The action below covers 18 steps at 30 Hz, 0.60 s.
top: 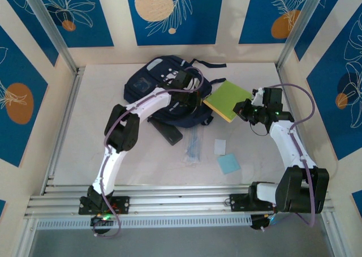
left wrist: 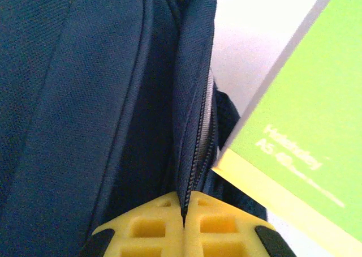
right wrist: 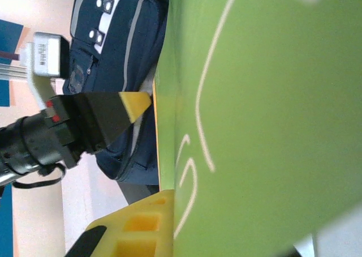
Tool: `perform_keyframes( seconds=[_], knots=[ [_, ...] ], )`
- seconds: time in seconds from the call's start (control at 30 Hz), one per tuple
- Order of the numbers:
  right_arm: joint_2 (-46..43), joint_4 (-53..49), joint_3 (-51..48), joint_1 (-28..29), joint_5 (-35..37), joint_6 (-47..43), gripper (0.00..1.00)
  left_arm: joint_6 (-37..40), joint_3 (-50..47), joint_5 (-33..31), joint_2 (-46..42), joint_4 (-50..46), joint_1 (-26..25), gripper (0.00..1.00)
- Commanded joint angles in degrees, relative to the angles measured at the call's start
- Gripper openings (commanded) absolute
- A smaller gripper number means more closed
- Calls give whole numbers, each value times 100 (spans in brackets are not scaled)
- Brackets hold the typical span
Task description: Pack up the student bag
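Navy-blue and bulky, the backpack (top: 161, 90) lies toward the far edge of the worktop (top: 96, 98), about midway between its left and right edges, with its light grey patch facing up. The left arm (top: 141, 107) reaches across the bag's near side and hides part of it from above. The left gripper (left wrist: 184, 211) sits at the bag's right-hand side, and its yellow fingertips (left wrist: 147, 228) are pressed together on a fold of fabric right beside the zip (left wrist: 202, 132). Close to that spot a lime-green notebook (top: 229, 100) hangs tilted, with one corner just beside the zip; whether it touches the bag I cannot tell. The right gripper (top: 244, 111) is clamped on the notebook's right side, and in the right wrist view one yellow finger (right wrist: 141, 231) shows against the cover while the book hides the other. Loose things lie between the bag and the near edge of the worktop. A flat black case (top: 169, 133) is just beside the bag's near side, and a clear plastic pouch (top: 194, 149) with something thin and bluish inside lies next to it. A small white card (top: 220, 146) and a pale blue square of paper (top: 228, 163) lie nearer the right arm, all apart from both grippers.
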Motion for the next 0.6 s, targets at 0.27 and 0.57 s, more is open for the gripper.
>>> perform_keyframes(
  seconds=[0.27,0.57],
  knots=[
    [10,-39,-259,-54,-135,-141,0,-316,-58,401,-625,364,219,0],
    [-262,-78,-135,-67,-452,-46,0,172,274,406,-1062,-37,407,0]
  ],
)
